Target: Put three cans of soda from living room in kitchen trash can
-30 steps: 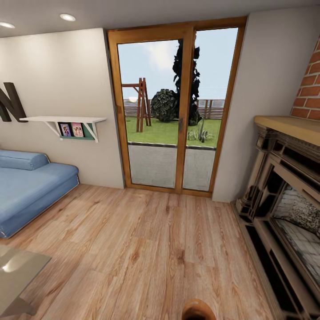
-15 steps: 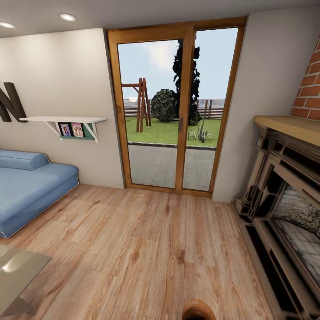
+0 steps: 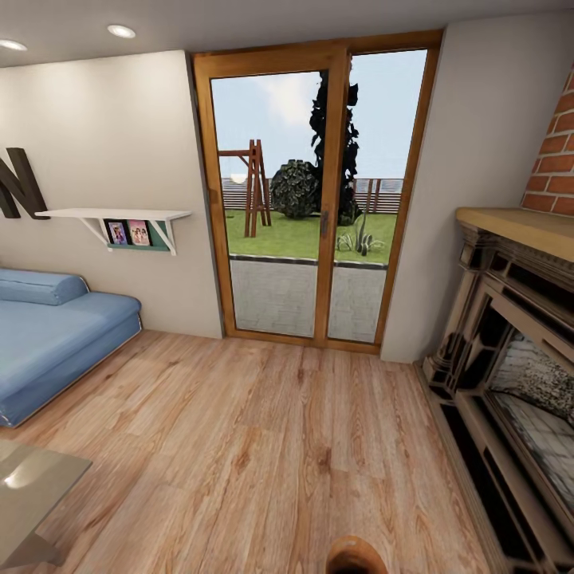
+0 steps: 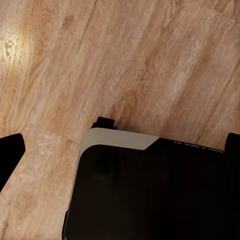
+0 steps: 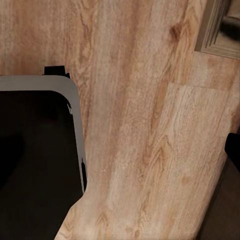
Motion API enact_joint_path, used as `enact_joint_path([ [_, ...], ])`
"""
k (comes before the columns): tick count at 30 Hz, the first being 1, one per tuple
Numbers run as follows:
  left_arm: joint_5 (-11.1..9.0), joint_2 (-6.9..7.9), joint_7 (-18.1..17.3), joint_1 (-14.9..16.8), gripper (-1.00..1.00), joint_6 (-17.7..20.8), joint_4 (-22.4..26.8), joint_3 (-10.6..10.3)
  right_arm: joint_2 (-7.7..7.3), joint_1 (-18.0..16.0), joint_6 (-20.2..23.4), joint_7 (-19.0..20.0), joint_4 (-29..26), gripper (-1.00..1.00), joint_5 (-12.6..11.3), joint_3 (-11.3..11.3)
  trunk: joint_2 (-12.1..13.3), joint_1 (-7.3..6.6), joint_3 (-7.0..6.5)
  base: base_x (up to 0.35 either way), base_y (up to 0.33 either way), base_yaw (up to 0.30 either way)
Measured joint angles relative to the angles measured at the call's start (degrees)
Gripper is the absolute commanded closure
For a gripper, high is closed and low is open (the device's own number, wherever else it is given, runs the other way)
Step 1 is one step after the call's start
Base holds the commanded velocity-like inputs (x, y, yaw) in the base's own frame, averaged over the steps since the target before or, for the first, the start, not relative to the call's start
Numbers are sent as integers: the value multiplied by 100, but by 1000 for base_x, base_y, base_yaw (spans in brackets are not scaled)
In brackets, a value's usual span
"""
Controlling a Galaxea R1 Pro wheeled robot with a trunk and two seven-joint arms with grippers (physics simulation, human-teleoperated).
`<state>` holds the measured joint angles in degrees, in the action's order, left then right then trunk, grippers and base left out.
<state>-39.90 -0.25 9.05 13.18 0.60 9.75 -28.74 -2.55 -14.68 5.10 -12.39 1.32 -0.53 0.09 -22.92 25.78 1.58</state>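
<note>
The living room is faced from the head view. The largest surface is the warm orange-brown plank floor (image 3: 263, 446), which runs from the near edge up to the far wall. Set into that wall is a tall pair of wood-framed glass doors (image 3: 319, 199), through which a lawn, a dark shrub and a wooden frame are seen. At the right, a dark carved fireplace surround (image 3: 510, 375) is recorded, topped by a pale mantel, with red brick above it. At the left, a blue upholstered sofa (image 3: 48, 343) stands against the wall. Above it, a white wall shelf (image 3: 112, 215) holding two small framed pictures is mounted. The corner of a glass-topped low table (image 3: 32, 486) is noted at the lower left. A small rounded brown object (image 3: 355, 556) is cut off by the bottom edge; it cannot be identified.

In both wrist views, plank floor and the robot's black, grey-edged base (image 4: 150, 195) are recorded. The finger state of either gripper cannot be told. No soda cans or bucket are seen in this part of the room.
</note>
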Motion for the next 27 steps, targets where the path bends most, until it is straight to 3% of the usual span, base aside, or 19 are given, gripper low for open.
enact_joint_path([
  [27,0,4,0,0,-100,0,1,0,0,0,0,0,0,-100,0,0,0,0,0,0,0,0],
])
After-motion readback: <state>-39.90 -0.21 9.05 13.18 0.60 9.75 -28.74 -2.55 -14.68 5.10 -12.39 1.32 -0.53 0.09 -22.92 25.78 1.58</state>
